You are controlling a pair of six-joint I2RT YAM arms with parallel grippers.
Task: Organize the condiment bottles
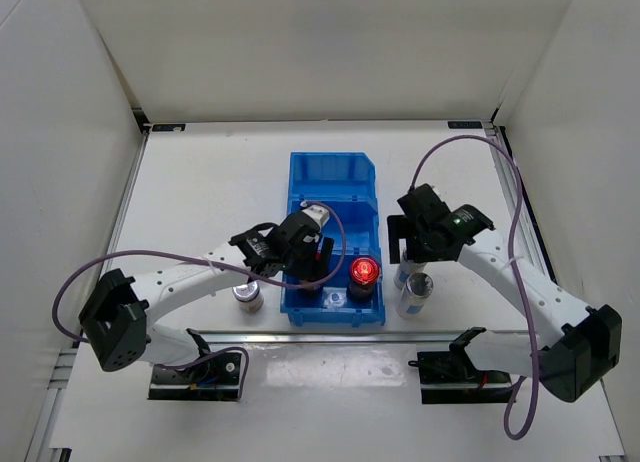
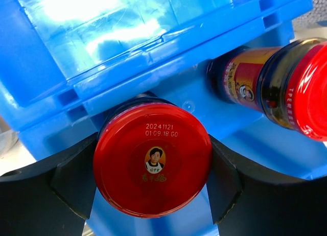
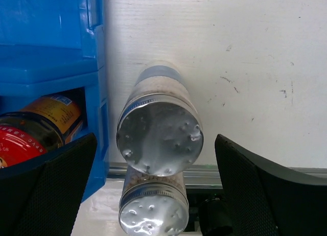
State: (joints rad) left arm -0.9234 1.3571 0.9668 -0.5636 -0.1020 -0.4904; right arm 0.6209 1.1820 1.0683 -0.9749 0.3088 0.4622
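Far left, a short silver-lidded jar [image 1: 248,294] stands on the surface [image 1: 200,182] just beside the blue bin [image 1: 335,172]. My left jaws are clenched on a red-capped bottle [image 2: 152,167] within the bin's nearest compartment, touching both sides of its cap. A second red-capped bottle [image 1: 365,272] stands to its right. Right of the bin, my right jaws hang released, straddling one pale silver-capped bottle [image 3: 159,139] without touching it. Its twin [image 3: 153,213] stands just beside it, nearer me.
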